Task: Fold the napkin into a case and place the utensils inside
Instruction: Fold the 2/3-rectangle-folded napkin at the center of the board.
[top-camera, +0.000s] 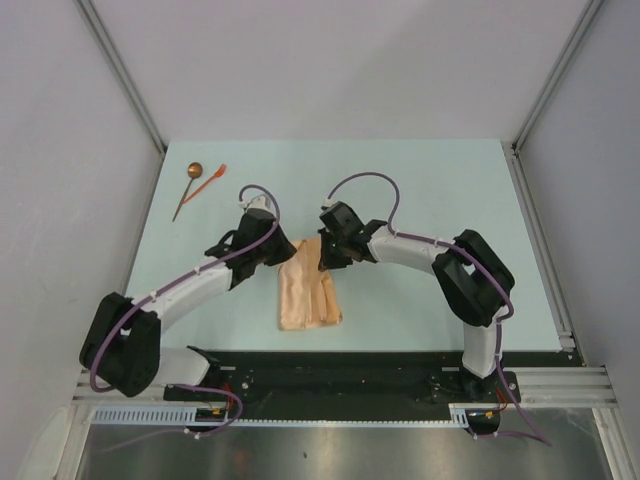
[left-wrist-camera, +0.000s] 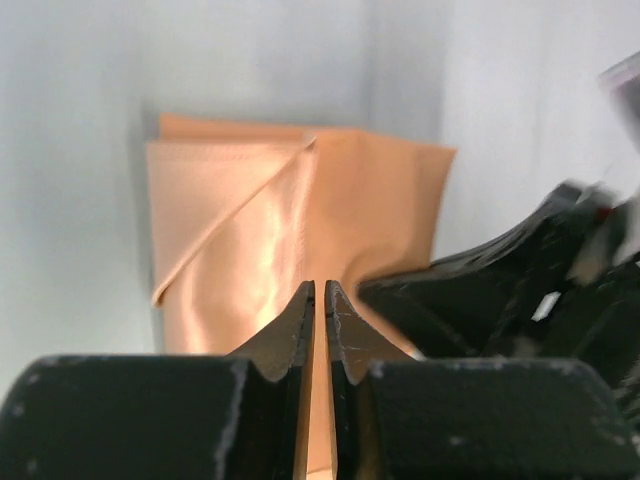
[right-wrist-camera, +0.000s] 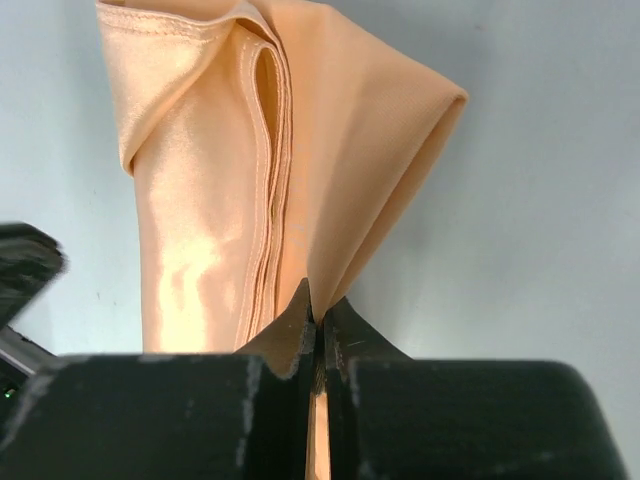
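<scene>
Both grippers met at the far end of a folded tan-orange cloth napkin on the matte, pale blue-green table.

From above, the napkin lay as a narrow layered strip midway between the table's side edges and nearer its near edge. The black left gripper and right gripper were at its far end. Near the far left corner lay a thin dark-handled spoon with a round coppery bowl, and just beside it a shorter orange-red plastic fork-like piece. In the left wrist view the cloth looked satiny, with stitched hems and a diagonal fold. The left jaws stood a thin slit apart with orange showing between them, and whether they gripped could not be told. In the right wrist view the pointed jaws were pressed together, pinching the napkin's stacked edges into a raised tent.
</scene>
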